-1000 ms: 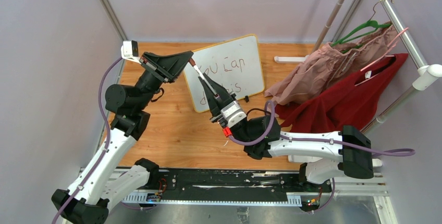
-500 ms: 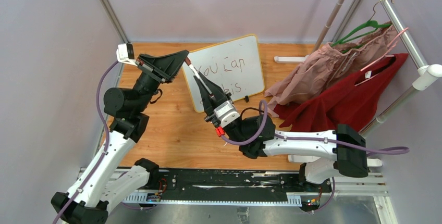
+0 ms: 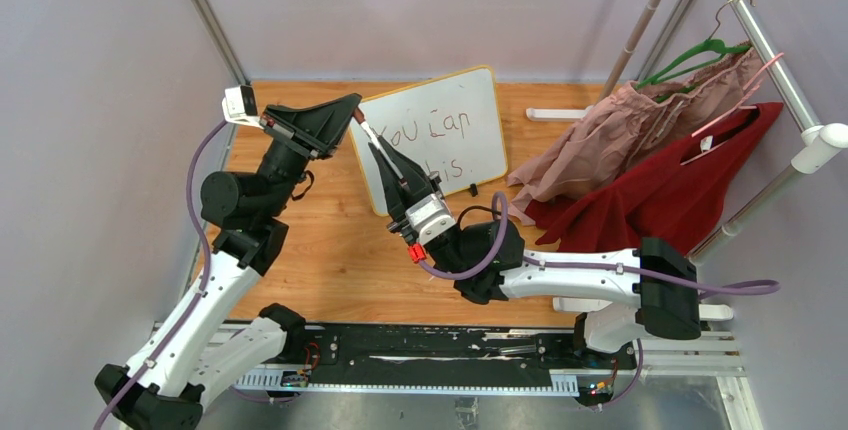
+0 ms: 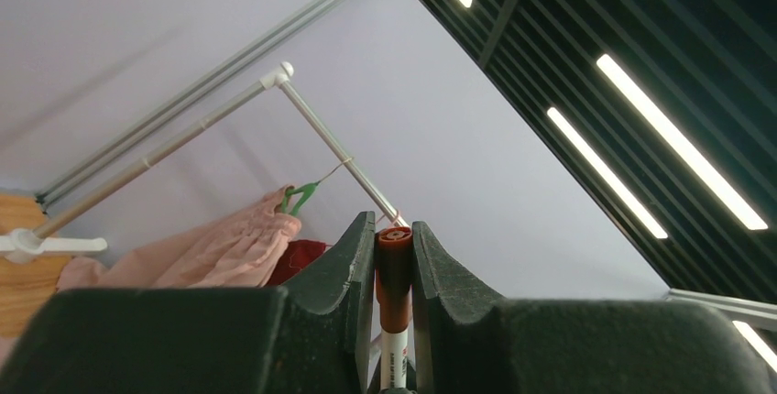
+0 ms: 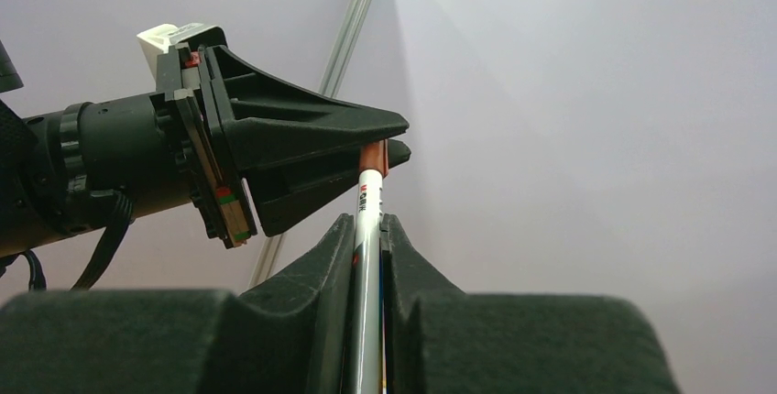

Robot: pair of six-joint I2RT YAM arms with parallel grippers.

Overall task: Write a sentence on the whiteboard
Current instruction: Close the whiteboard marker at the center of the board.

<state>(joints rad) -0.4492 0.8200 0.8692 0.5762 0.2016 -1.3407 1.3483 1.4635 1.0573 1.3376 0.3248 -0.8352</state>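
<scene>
Both end effectors, left (image 4: 392, 222) and right (image 5: 367, 218), clamp one marker (image 5: 370, 191).

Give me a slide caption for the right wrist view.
Right tool clamps the white marker by its barrel; left tool grips the reddish-brown cap.

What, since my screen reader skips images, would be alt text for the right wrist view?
The right gripper is shut on a white marker, while the left gripper clamps its red-brown cap. Behind them are a pale wall and a metal pole.
</scene>
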